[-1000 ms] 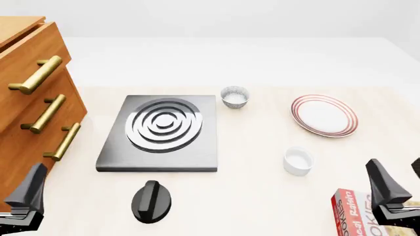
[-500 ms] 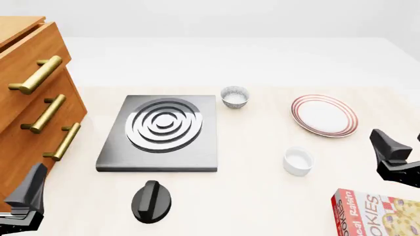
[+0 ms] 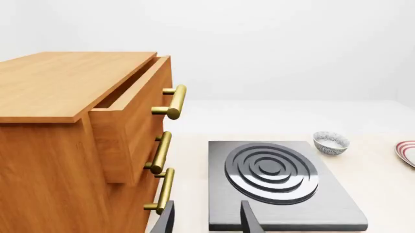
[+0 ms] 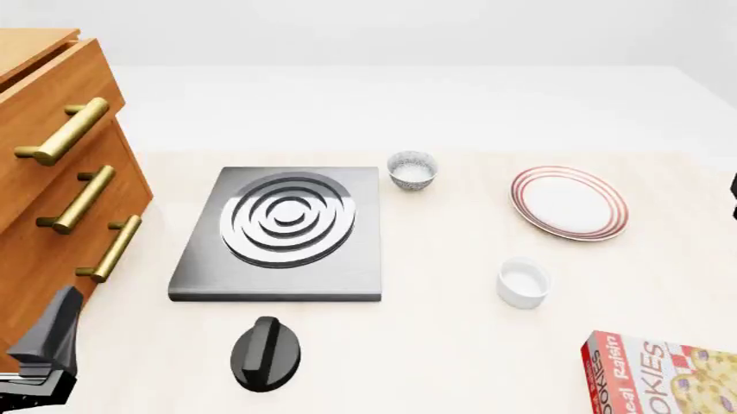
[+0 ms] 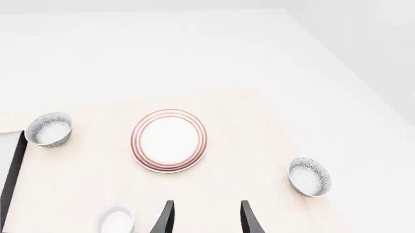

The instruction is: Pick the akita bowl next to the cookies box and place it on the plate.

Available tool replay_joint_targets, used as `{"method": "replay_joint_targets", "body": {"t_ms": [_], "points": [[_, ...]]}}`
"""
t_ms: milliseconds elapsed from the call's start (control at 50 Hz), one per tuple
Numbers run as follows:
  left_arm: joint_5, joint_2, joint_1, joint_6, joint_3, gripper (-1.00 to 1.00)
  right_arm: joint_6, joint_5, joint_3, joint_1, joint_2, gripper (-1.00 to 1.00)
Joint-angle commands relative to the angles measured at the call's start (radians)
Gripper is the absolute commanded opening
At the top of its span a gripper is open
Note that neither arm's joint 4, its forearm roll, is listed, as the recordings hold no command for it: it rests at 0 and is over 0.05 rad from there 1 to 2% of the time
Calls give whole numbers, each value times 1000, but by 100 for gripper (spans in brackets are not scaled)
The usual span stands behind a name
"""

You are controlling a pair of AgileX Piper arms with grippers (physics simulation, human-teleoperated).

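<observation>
Two alike speckled bowls show in the right wrist view. The akita bowl (image 5: 309, 175) stands to the right of the plate (image 5: 169, 141), outside the front view's right edge, on the cookies box's side. Its twin (image 5: 49, 129) (image 4: 412, 169) stands by the stove plate. The cookies box (image 4: 662, 375) lies at the table's front right corner. The plate (image 4: 570, 202) carries nothing. My right gripper (image 5: 206, 218) hangs open and empty, high above the table's right side, nearly out of the front view. Down at the front left, my left gripper (image 3: 207, 221) (image 4: 47, 345) is open and empty.
A black stove plate with steel rings (image 4: 282, 228) lies left of centre, its knob (image 4: 265, 349) in front of it. A wooden drawer cabinet (image 4: 52, 181) with brass handles fills the left side, its top drawer slightly open. A plain white cup (image 4: 523, 282) stands between plate and box.
My right gripper has risen and swung away to the right, leaving the front view almost entirely and uncovering the cookies box. The left arm has stayed still.
</observation>
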Motion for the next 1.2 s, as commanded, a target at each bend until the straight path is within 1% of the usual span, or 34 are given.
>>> {"method": "replay_joint_targets", "body": {"t_ms": [20, 40, 120, 140, 180, 240, 260, 300, 380, 480, 500, 540, 600, 620, 680, 720, 760, 780, 820, 860, 940, 960, 1040, 1100, 1160, 1200], "points": [[0, 0, 0, 0, 0, 100, -10, 88, -149, -154, 162, 100], [0, 0, 0, 0, 0, 100, -10, 88, -149, -154, 162, 100], [0, 0, 0, 0, 0, 100, -12, 126, -212, -203, 221, 100], [0, 0, 0, 0, 0, 100, -13, 132, -223, -202, 222, 100], [0, 0, 0, 0, 0, 100, -24, 145, -252, -239, 259, 100], [0, 0, 0, 0, 0, 100, -16, 156, -272, -246, 274, 100], [0, 0, 0, 0, 0, 100, -7, 167, -298, -277, 312, 100], [0, 0, 0, 0, 0, 100, -6, 176, -325, -304, 348, 100], [0, 0, 0, 0, 0, 100, -9, 195, -371, -322, 401, 100], [0, 0, 0, 0, 0, 100, -5, 223, -449, -366, 496, 100], [0, 0, 0, 0, 0, 100, -7, 229, -468, -388, 527, 100], [0, 0, 0, 0, 0, 100, -14, 233, -485, -395, 547, 100], [0, 0, 0, 0, 0, 100, -9, 249, -519, -410, 589, 100], [0, 0, 0, 0, 0, 100, -24, 253, -539, -437, 616, 100], [0, 0, 0, 0, 0, 100, -35, 259, -564, -458, 649, 100], [0, 0, 0, 0, 0, 100, -39, 275, -603, -479, 694, 100], [0, 0, 0, 0, 0, 100, -35, 282, -616, -483, 708, 100], [0, 0, 0, 0, 0, 100, -39, 293, -644, -508, 744, 100], [0, 0, 0, 0, 0, 100, -39, 294, -645, -508, 745, 100], [0, 0, 0, 0, 0, 100, -57, 299, -675, -539, 785, 100], [0, 0, 0, 0, 0, 100, -59, 299, -699, -558, 835, 100], [0, 0, 0, 0, 0, 100, -67, 299, -708, -570, 855, 100], [0, 0, 0, 0, 0, 100, -59, 297, -735, -577, 899, 100], [0, 0, 0, 0, 0, 100, -92, 288, -748, -603, 936, 100], [0, 0, 0, 0, 0, 100, -77, 294, -771, -600, 967, 100], [0, 0, 0, 0, 0, 100, -79, 297, -781, -608, 984, 100]]}}
